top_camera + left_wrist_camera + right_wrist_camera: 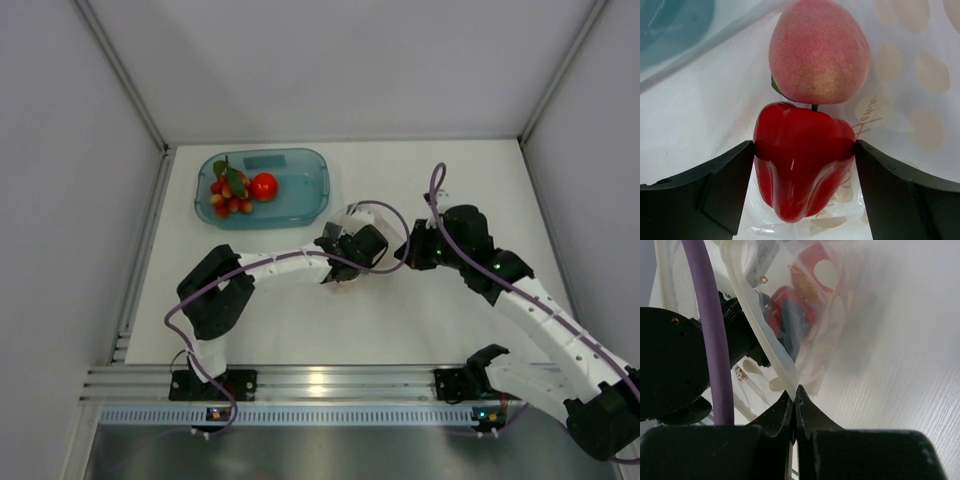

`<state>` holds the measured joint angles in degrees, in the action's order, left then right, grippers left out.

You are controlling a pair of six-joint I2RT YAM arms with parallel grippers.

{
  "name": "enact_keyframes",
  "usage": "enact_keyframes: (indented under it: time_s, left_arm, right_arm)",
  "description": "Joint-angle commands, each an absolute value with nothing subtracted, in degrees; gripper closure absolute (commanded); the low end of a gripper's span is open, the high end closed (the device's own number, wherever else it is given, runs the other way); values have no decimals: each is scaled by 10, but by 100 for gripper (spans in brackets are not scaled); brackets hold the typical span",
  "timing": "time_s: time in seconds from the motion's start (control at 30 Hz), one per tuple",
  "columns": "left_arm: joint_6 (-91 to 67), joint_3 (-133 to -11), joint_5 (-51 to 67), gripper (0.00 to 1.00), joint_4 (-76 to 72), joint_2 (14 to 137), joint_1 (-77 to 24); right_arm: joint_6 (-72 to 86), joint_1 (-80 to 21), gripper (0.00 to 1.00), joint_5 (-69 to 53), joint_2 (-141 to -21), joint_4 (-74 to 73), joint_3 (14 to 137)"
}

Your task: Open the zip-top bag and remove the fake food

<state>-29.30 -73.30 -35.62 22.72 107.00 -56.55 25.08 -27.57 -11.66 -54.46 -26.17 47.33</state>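
Observation:
The zip-top bag, clear with white dots, lies in the middle of the table between my two grippers. My left gripper reaches into it and is shut on the red bell pepper. The pink peach lies just beyond the pepper. My right gripper is shut on the bag's edge strip; the pepper shows through the plastic. In the top view the left gripper and the right gripper hide most of the bag. The berry cluster and the tomato lie in the teal tray.
The translucent teal tray stands at the back left, just behind the left gripper; its corner shows in the left wrist view. White walls enclose the table on three sides. A purple cable runs along the left wrist.

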Motion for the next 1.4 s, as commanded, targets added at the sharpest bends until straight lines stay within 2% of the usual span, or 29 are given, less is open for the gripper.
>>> enact_keyframes:
  time_s: [0.0,0.17,0.3,0.5,0.6,0.63,0.7,0.73,0.77,0.83,0.87,0.93,0.97,1.13,1.37]
  left_arm:
    - [-314,-733,-343,15,243,1097,-545]
    - [-309,-715,-304,14,208,1095,-538]
    - [-313,-708,-269,6,200,1101,-528]
    - [-319,-692,-255,7,200,1099,-528]
    - [-324,-686,-247,21,199,1093,-528]
    - [-324,-686,-244,32,198,1087,-528]
    - [-325,-686,-238,45,193,1078,-530]
    - [-323,-686,-236,58,189,1066,-531]
    - [-321,-686,-232,66,181,1060,-533]
    - [-314,-684,-211,77,167,1043,-538]
    - [-302,-678,-200,89,155,1037,-542]
    - [-293,-670,-169,97,121,1017,-548]
    - [-282,-661,-160,100,110,1012,-556]
    - [-248,-622,-71,100,19,969,-575]
    - [-213,-609,-21,100,-15,960,-577]
  right_arm:
    - [240,-269,100,-110,-548,-265,503]
    - [239,-269,100,-108,-556,-266,508]
    - [238,-271,100,-108,-562,-265,510]
    - [236,-272,100,-103,-564,-265,514]
    - [238,-272,100,-104,-567,-264,515]
    - [237,-273,100,-103,-567,-263,515]
    - [237,-272,100,-102,-569,-262,516]
    - [237,-272,100,-100,-571,-262,518]
    - [236,-272,100,-101,-571,-262,519]
    - [232,-273,100,-97,-578,-262,529]
    - [229,-272,100,-94,-580,-263,540]
    - [222,-273,100,-83,-590,-272,555]
    - [215,-272,100,-79,-595,-275,572]
    - [186,-272,100,-72,-640,-307,627]
    - [133,-282,100,-72,-681,-369,685]
